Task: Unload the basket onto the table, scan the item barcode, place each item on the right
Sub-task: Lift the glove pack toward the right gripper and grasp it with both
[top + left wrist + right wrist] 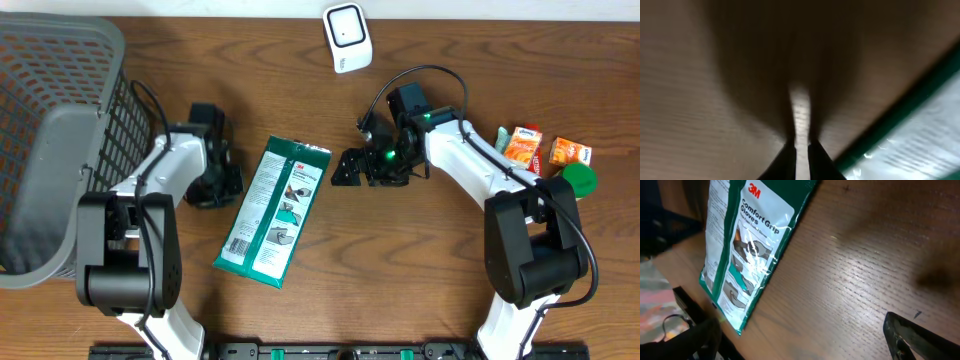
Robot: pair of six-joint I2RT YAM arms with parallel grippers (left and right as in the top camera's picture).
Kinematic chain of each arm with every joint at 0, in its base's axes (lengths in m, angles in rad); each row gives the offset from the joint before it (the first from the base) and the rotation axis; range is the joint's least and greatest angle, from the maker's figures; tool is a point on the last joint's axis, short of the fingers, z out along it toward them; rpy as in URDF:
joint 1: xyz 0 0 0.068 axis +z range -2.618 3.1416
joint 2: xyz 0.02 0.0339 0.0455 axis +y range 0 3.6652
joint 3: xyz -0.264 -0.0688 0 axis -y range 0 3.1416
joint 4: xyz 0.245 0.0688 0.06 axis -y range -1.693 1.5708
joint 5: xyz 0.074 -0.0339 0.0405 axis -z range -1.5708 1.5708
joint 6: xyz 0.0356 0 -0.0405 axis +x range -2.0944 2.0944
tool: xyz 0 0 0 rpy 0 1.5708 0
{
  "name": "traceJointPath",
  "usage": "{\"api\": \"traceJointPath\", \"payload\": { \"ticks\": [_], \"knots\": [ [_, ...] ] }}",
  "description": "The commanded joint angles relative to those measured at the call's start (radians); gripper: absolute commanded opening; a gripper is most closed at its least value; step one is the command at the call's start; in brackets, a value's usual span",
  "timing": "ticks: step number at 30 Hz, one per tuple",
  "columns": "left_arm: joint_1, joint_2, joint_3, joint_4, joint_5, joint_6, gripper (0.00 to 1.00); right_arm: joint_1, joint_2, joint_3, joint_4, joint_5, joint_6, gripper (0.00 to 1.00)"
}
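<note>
Tabletop [420, 300]: brown wood, carrying everything below.
Basket [60, 60]: grey mesh, at the left edge.
Packet of gloves [274, 210]: green and white, lying flat in the middle between both arms, held by nothing; a barcode can be made out.
Scanner [347, 38]: small and white, at the far edge, well apart from the packet.
Right jaws: spread wide, empty, low just to the right of the packet.
Left jaws: nearly closed, empty, tips down near the packet's left edge.
Step in hand: probably picking up the packet.
Doing it well: grip one long edge, leave the print uncovered, find the barcode, then turn it towards the scanner.
</note>
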Motion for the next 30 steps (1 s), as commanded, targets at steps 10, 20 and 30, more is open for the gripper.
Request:
{"api": "traceJointPath", "payload": {
  "ticks": [10,20,30],
  "knots": [
    [-0.002,0.005,-0.134,0.054,0.25,0.013,0.13,0.098,0.002,-0.219,0.19,-0.081,0.209,0.96],
    [-0.029,0.005,-0.134,0.041,0.269,0.004,0.13,0.267,0.002,-0.349,0.425,-0.119,0.453,0.96],
    [-0.12,0.005,-0.134,0.039,0.268,0.001,0.14,0.321,0.002,-0.357,0.67,-0.119,0.481,0.77]
  ]
}}
